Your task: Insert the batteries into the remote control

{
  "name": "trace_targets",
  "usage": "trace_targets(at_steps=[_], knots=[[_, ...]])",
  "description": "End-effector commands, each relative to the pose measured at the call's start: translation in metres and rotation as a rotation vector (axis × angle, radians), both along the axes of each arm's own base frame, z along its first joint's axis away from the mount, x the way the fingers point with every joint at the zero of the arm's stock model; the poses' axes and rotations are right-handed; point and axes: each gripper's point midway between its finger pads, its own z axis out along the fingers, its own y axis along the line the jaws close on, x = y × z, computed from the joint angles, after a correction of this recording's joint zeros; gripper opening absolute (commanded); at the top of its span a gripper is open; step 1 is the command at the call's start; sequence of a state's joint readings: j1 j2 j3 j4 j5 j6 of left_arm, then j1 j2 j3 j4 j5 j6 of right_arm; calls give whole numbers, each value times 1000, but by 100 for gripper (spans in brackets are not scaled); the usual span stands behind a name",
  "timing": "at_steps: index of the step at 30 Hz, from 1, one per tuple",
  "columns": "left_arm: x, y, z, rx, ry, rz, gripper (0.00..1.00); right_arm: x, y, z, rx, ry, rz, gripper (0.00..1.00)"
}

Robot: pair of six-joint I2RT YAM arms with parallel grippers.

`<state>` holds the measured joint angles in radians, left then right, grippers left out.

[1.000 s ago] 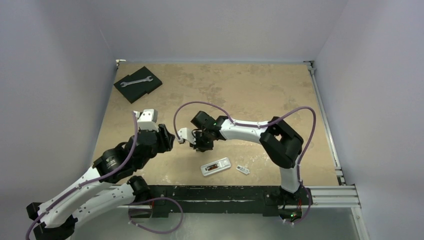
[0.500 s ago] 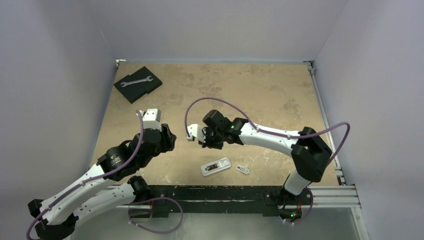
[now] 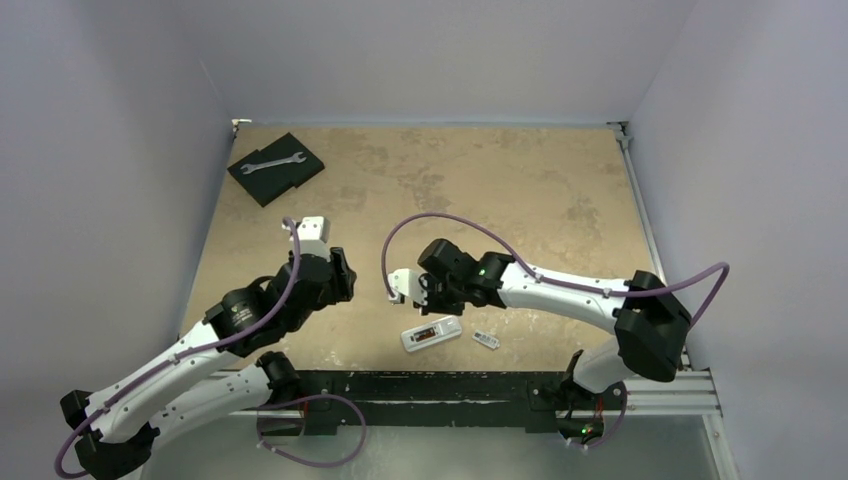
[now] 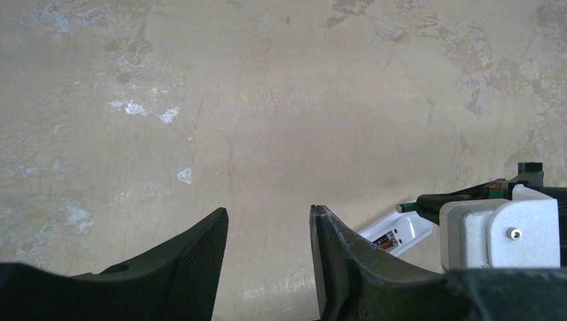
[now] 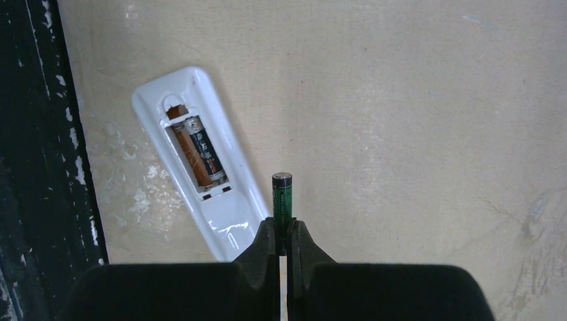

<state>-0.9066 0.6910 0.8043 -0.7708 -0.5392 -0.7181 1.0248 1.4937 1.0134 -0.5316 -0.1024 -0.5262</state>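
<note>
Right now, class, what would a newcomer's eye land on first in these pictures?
A dark green battery sticks out from the right arm's shut jaws, close to the white remote control, which lies with its open bay facing up. Far off at the back left corner, a wrench rests on a black pad.

Tabletop: tan, mottled, scuffed board (image 3: 520, 190), spread beneath both grippers.
Foam pad: black stepped foam slab (image 3: 293, 172), well beyond the left gripper (image 3: 343, 275), by the far left corner.
Wrench: silver open-ended metal spanner (image 3: 270, 160), flat on that pad.
Cover piece: small white plastic rectangle with dark print (image 3: 486, 340), flat on the board, near the right gripper (image 3: 430, 300), to its right and nearer.
Rail: black scratched bar (image 3: 420, 385), along the near edge behind both grippers.
Walls: pale lavender panels (image 3: 420, 60).
</note>
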Motion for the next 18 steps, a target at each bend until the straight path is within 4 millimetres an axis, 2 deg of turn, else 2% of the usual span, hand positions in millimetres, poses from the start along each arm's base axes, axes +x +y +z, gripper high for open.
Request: trace_targets(at_steps=[1, 18], knots=[[3, -3, 5, -23, -25, 2, 49, -11, -5, 3, -1, 10, 19, 0], [3, -2, 6, -29, -29, 7, 49, -41, 9, -14, -27, 56, 131, 0]])
